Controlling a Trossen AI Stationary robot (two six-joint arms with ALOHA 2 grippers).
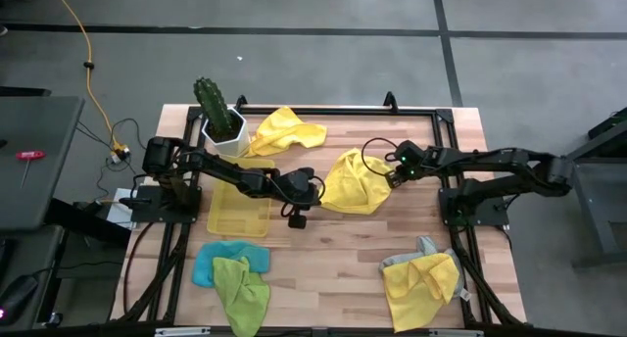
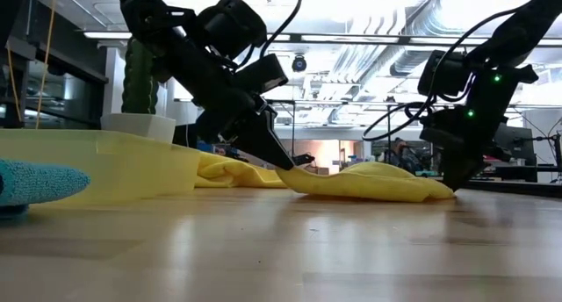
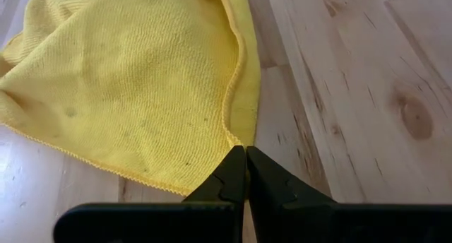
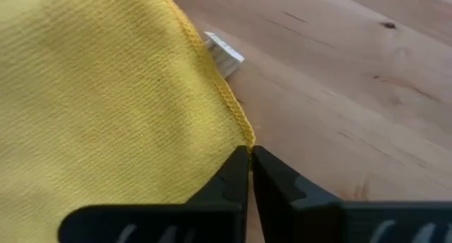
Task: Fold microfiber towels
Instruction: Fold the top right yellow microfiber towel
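Observation:
A bright yellow microfiber towel [image 1: 353, 183] lies rumpled on the wooden table's middle. My left gripper [image 1: 318, 192] is shut at the towel's left corner. My right gripper [image 1: 393, 178] is shut at its right corner. In the low view the left gripper [image 2: 294, 167] holds the towel's left end a little above the table and the right gripper [image 2: 453, 187] reaches down to the table at its right end. A second yellow towel [image 1: 285, 131] lies crumpled at the far side. My left gripper pinches the towel's pointed left corner [image 3: 235, 138] between its two fingertips. The fingers slant down from the table's left. The rest of the towel [image 3: 134, 87] lies on the table, slack. My right gripper pinches the hemmed right corner [image 4: 244, 135] between its fingertips. The fingers slant down from the table's right. The towel [image 4: 106, 95] rests on the table; a white label [image 4: 224, 54] sticks out from under its edge.
A translucent yellow tray [image 1: 238, 212] lies left of the towel. A cactus in a white pot [image 1: 221, 119] stands at the far left. A light blue towel [image 1: 208, 264] and a lime green towel [image 1: 241, 288] lie near left. A grey towel [image 1: 423, 249] and a yellow towel [image 1: 421, 286] lie near right.

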